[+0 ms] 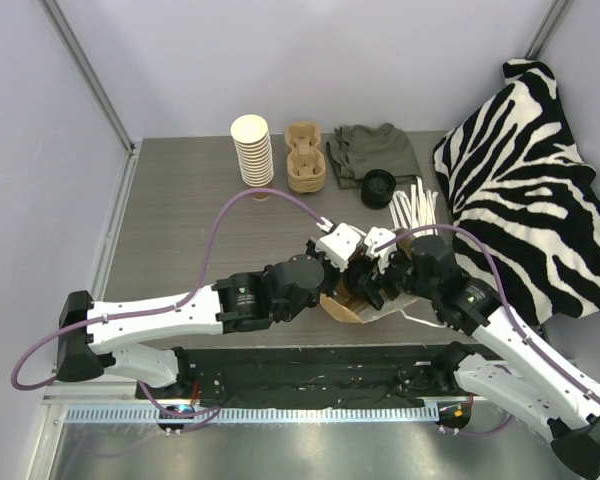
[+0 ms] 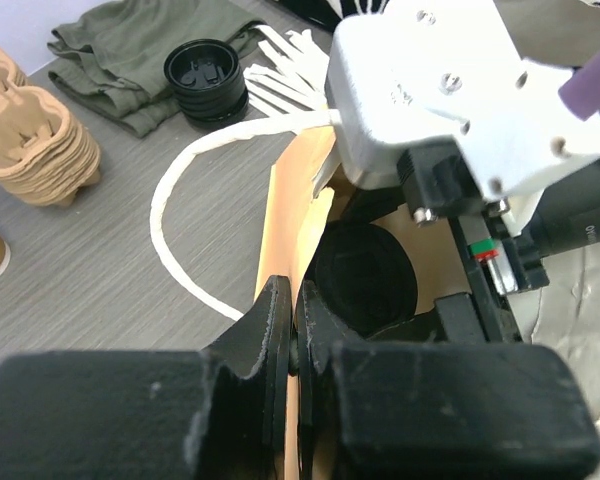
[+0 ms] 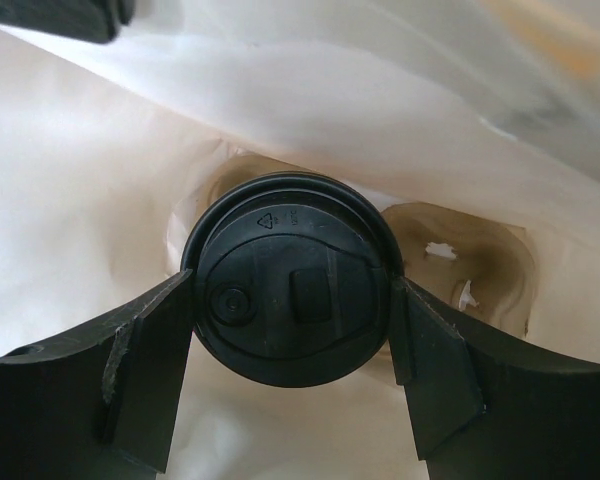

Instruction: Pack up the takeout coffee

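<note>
The takeout coffee (image 3: pixel 290 295) shows its black lid from above inside a brown paper bag (image 1: pixel 345 306). It sits in one well of a pulp cup carrier (image 3: pixel 470 265) at the bag's bottom; the well beside it is empty. My right gripper (image 3: pixel 290 300) reaches into the bag, its fingers touching both sides of the lid. My left gripper (image 2: pixel 298 300) is shut on the bag's upper edge (image 2: pixel 285 225) and holds the mouth open. The lid also shows in the left wrist view (image 2: pixel 365 275). The cup's body is hidden.
At the back stand a stack of lidless cups (image 1: pixel 252 150), a stack of pulp carriers (image 1: pixel 305 157), a folded green cloth (image 1: pixel 372 150), loose black lids (image 1: pixel 378 187) and flat white-handled bags (image 1: pixel 415 208). A zebra-print cloth (image 1: pixel 530 190) covers the right side.
</note>
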`<state>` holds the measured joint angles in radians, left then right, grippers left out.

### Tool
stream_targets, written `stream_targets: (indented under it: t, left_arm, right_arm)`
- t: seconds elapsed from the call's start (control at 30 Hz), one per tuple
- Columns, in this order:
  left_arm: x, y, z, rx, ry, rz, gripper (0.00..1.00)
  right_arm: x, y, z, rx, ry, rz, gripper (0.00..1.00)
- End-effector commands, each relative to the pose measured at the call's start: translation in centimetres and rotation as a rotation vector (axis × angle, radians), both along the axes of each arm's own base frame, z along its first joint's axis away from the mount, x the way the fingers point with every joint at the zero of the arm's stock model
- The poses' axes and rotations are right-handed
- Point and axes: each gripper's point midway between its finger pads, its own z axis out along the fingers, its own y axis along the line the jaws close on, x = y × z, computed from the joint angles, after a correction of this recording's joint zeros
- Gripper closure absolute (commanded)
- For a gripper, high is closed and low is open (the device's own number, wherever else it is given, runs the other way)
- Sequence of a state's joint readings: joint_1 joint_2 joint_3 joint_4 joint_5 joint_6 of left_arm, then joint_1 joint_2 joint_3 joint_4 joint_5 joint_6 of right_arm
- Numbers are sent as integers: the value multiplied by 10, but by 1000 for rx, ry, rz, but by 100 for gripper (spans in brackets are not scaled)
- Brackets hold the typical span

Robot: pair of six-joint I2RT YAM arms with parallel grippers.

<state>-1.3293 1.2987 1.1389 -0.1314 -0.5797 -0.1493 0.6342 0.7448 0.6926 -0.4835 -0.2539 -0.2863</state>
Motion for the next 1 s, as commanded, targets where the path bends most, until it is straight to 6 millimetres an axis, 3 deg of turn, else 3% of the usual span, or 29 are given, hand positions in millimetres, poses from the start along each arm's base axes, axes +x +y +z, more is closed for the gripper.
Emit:
stream_targets:
  t: [0.0,0.1,0.33,0.63,0.97]
  left_arm:
    - [2,7,13,-58,9,13,100]
    - [5,9,13,-59,14,16,100]
    - [6,10,15,-62,11,15,100]
    - [14,14,4,-48,60,43,100]
    - [16,15,8,-55,57,28,100]
  right_arm:
    - [4,5,-8,-39,-30,52,57]
    - [4,5,-7,-57,-40,71,59]
    - [-6,2,16,-88,-38,128,60]
    - [-8,3,-1,-149,0,186,64]
    - [-11,1,-22,-249,66,259,68]
